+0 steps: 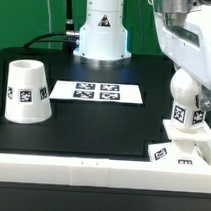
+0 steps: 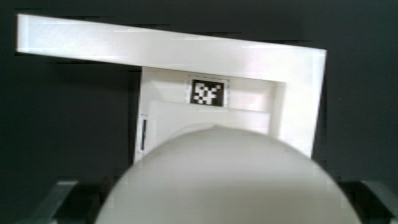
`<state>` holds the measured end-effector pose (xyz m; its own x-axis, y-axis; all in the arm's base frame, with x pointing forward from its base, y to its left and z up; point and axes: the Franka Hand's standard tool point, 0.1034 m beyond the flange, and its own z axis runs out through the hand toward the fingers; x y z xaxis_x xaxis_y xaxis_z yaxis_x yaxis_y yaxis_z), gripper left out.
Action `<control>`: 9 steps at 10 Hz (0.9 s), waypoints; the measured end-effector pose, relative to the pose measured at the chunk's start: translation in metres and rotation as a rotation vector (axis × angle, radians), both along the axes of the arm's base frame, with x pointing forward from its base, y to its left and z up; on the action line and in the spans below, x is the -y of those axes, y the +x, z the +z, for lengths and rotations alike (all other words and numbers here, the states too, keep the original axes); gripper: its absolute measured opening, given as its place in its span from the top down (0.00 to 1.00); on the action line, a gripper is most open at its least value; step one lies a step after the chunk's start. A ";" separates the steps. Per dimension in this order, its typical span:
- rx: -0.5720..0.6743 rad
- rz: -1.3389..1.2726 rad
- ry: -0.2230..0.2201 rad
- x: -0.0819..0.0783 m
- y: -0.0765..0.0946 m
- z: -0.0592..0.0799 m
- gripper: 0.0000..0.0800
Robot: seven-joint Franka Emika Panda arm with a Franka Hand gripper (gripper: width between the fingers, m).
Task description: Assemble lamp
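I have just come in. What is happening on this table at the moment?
A single robot arm is putting a white lamp together. Its gripper holds the rounded bulb directly over the flat square base, which lies near the front edge on the exterior view's right. The bulb touches the base. The tapered shade stands apart on the exterior view's left, not yet used. The marker board lies between them, further back.
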<state>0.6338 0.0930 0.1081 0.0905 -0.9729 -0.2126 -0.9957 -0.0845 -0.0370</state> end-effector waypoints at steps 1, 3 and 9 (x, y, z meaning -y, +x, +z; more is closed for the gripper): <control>0.003 0.024 -0.001 0.000 0.000 0.000 0.20; 0.014 0.155 0.000 0.000 -0.003 0.001 0.14; 0.113 0.626 -0.007 0.001 -0.003 0.003 0.13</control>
